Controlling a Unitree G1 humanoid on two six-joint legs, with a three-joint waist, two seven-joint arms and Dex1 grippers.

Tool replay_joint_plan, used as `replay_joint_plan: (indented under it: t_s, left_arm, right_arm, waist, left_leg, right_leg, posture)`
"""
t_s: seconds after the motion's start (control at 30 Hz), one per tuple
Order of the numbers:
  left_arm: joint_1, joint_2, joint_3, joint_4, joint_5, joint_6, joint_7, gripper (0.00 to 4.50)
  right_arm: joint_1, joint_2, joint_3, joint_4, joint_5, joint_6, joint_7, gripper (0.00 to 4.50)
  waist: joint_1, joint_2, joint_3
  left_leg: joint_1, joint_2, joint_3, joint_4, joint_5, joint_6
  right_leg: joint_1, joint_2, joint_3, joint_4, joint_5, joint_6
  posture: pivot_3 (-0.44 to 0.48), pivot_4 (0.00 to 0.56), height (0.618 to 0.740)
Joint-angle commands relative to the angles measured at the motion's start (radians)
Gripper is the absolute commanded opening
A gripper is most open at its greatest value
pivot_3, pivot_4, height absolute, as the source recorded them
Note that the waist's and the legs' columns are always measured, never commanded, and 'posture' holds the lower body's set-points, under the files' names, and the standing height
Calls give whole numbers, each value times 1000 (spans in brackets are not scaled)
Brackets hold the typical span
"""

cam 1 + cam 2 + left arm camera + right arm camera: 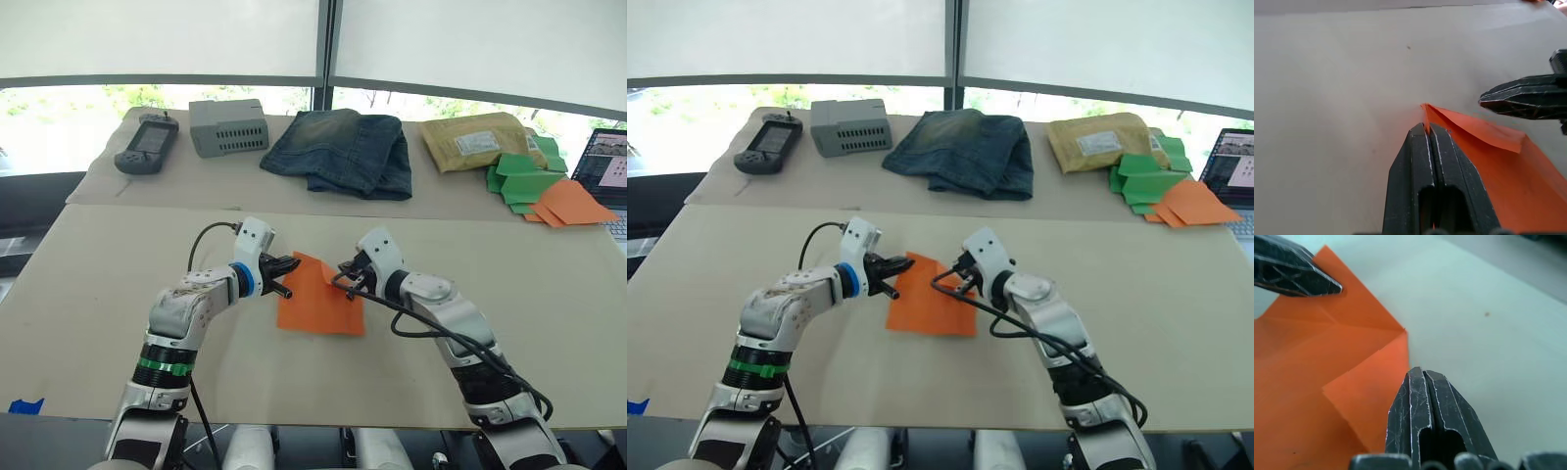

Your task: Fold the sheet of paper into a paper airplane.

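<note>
The sheet of paper (pixel 318 308) is bright orange and lies flat on the near table between my two grippers. Its far right corner is folded over into a small flap (pixel 1366 406). My left gripper (pixel 291 271) is shut on the sheet's far left corner, and the orange edge is pinched between its tips (pixel 1428 128). My right gripper (pixel 344 278) is shut, its tips (pixel 1419 372) at the flap's edge with no paper visible between them. The paper airplane is not made yet.
On the far table lie a black handheld device (pixel 145 144), a grey box (pixel 227 126), folded jeans (pixel 343 149), a tan envelope (pixel 480 140), green paper pieces (pixel 524 176) and orange pieces (pixel 573 203). A laptop (pixel 605 166) stands at the right edge.
</note>
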State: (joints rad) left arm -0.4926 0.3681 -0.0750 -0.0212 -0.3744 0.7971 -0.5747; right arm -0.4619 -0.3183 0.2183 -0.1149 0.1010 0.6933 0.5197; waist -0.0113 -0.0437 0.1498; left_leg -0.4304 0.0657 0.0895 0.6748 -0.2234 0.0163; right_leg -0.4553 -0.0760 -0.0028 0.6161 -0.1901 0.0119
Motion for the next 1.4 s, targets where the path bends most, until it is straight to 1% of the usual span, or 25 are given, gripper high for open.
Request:
replay_joint_plan:
  t_s: [0.03, 0.17, 0.3, 0.47, 0.67, 0.83, 1.0, 1.2, 1.3, 1.4]
  left_arm:
    - [-46, 29, -62, 38, 78, -162, -68, 37]
    - [-54, 37, -122, 68, 142, -273, -109, 37]
    - [-36, 23, -155, 42, 168, -314, -126, 37]
    - [-18, 4, -161, 11, 175, -301, -124, 37]
    - [-22, -9, -176, -13, 186, -262, -119, 37]
    - [-12, -8, -222, -31, 226, -264, -116, 37]
    - [-2, -19, -259, -45, 240, -204, -116, 37]
    - [-5, -24, -276, -21, 264, -190, -116, 37]
    - [-10, -29, -282, -12, 269, -190, -117, 37]
    - [-14, -33, -286, -6, 273, -189, -116, 37]
  right_arm:
    - [-25, 3, -19, -10, 12, 7, 3, 0]
    - [-5, 2, -13, -16, 12, 9, 5, 0]
    - [23, 5, -12, -47, 17, 23, 1, 0]
    - [56, -2, -12, -77, 22, 46, 8, 0]
    - [83, -9, 1, -68, 10, 40, 13, 0]
    - [84, -4, 5, -60, 8, 36, 11, 0]
    - [84, 0, 2, -65, 11, 40, 8, 0]
    - [39, 8, -39, -84, 32, 14, 4, 0]
    - [-14, 15, -55, -46, 43, -8, 19, 0]
    - [-59, 15, -33, 14, 42, -34, 48, 0]
  waist:
    - [4, 0, 0]
    - [19, 0, 0]
    - [27, 0, 0]
    - [23, 0, 0]
    - [23, 0, 0]
    - [23, 0, 0]
    - [23, 0, 0]
    - [21, 0, 0]
    - [19, 0, 0]
    - [16, 0, 0]
  left_leg:
    - [-2, 0, 0, 0, 0, 0]
    - [-4, -1, 1, -2, 0, 0]
    - [-5, -1, 1, 1, 0, 0]
    - [-6, -1, 1, 4, 0, 1]
    - [-5, -1, 0, 4, 1, 1]
    - [-4, -1, 0, 5, 1, 1]
    - [-4, -1, 0, 5, 1, 1]
    - [-3, -1, -1, 6, 1, 1]
    - [-2, -1, -1, 6, 1, 0]
    - [0, -1, -1, 6, 2, 1]
  right_leg:
    - [-1, 0, 0, 0, 0, 0]
    - [-2, 0, -1, -2, -1, 1]
    - [-2, -1, -1, -2, 0, 2]
    - [-2, -1, -1, -1, 0, 5]
    - [-2, 0, -1, 2, 0, 5]
    - [-1, 0, -1, 2, 0, 5]
    - [-1, 0, -1, 4, 0, 5]
    - [-2, 0, -1, 7, -2, 4]
    - [-2, 0, 0, 9, -2, 5]
    - [-1, 1, 0, 10, -3, 6]
  posture:
    - [0, 150, 716]
    - [0, 150, 716]
    - [0, 150, 716]
    - [0, 150, 716]
    - [0, 150, 716]
    - [0, 150, 716]
    - [0, 150, 716]
    - [0, 150, 716]
    - [0, 150, 716]
    - [0, 150, 716]
